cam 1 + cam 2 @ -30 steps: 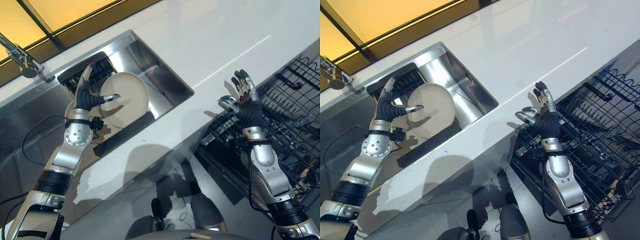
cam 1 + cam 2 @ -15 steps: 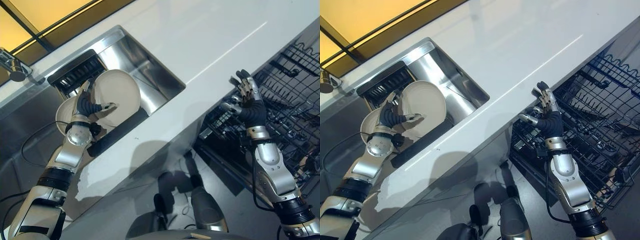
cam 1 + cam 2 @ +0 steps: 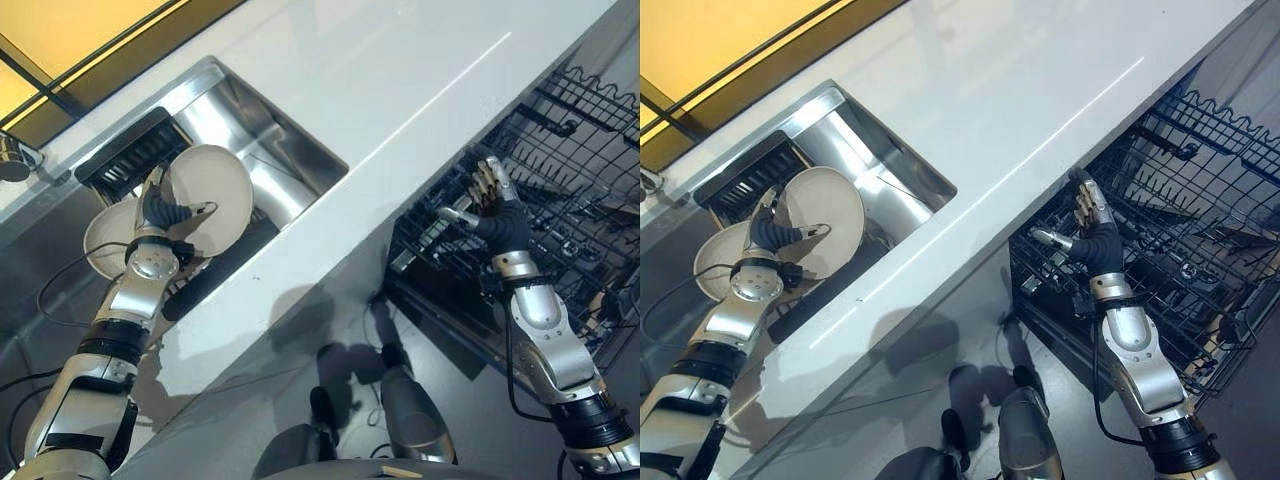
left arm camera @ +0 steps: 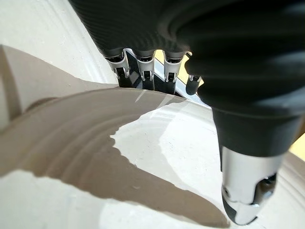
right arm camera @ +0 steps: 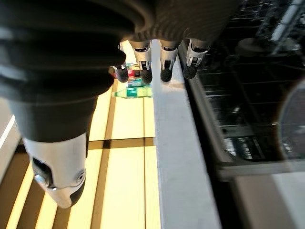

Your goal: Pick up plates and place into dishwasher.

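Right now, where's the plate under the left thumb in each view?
Left eye: plate upper left, over the sink, by the open left hand.
Right eye: plate left of centre.
Left wrist: plate across the lower frame.
Right wrist: not in it.
Shared landmark: the sink.

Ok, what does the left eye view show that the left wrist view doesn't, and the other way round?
Left eye view: the sink, a second plate beside the left hand, the white counter, and the open right hand in front of the dishwasher rack. Left wrist view: the open hand up close, thumb across the plate, fingers stretched past its rim. Both: the left hand at that plate.
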